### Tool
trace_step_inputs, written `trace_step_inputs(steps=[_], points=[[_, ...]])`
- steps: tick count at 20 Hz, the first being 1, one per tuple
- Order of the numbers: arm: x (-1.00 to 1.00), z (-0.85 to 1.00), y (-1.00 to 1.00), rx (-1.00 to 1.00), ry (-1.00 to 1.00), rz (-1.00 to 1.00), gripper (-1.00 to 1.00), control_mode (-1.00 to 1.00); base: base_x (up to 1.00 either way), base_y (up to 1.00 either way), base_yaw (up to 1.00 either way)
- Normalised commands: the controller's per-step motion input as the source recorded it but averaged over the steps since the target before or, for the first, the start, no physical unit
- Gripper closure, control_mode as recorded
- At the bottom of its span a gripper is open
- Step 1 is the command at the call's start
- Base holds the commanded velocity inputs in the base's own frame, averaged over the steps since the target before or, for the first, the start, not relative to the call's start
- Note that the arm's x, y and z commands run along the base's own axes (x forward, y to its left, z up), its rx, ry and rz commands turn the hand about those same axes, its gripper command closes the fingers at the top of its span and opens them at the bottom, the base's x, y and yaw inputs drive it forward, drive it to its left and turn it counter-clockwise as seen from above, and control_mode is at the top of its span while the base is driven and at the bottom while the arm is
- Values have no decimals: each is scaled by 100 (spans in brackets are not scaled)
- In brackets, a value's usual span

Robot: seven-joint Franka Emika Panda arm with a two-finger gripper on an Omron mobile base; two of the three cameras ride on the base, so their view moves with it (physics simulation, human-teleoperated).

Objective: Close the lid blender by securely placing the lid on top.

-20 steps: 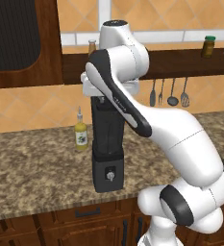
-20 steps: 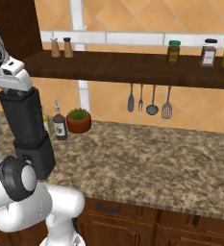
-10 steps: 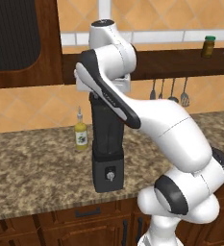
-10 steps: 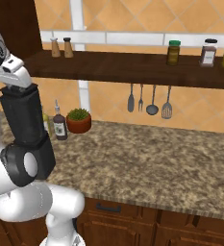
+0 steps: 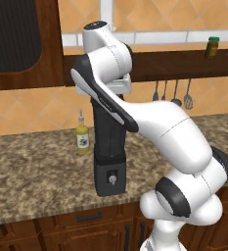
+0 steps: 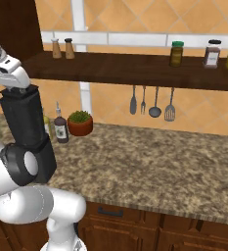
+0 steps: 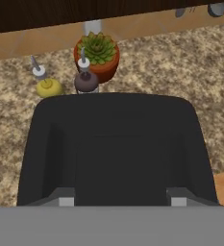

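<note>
Gripper (image 7: 115, 202) pointing straight down over blender (image 5: 109, 147) on granite counter (image 5: 37, 171), fingers clamped on black lid (image 7: 114, 149) at the jar's rim; arm arches above it.

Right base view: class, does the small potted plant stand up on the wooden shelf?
No. The potted plant sits on the granite counter beside a dark bottle, below the wooden shelf.
</note>
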Motion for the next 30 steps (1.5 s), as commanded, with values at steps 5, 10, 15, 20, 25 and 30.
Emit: trace_step_inputs(steps=[5, 10, 15, 20, 25, 30], points=[[-6, -10, -17, 0, 0, 12, 100, -100, 0, 0, 0], [-1, 0, -18, 0, 0, 20, 100, -100, 0, 0, 0], [-35, -7, 0, 0, 0, 9, 100, -100, 0, 0, 0], [-36, -6, 15, 0, 0, 2, 100, -100, 0, 0, 0], [-5, -4, 13, 1, 0, 1, 100, -100, 0, 0, 0], [26, 0, 0, 0, -7, 0, 100, -100, 0, 0, 0]])
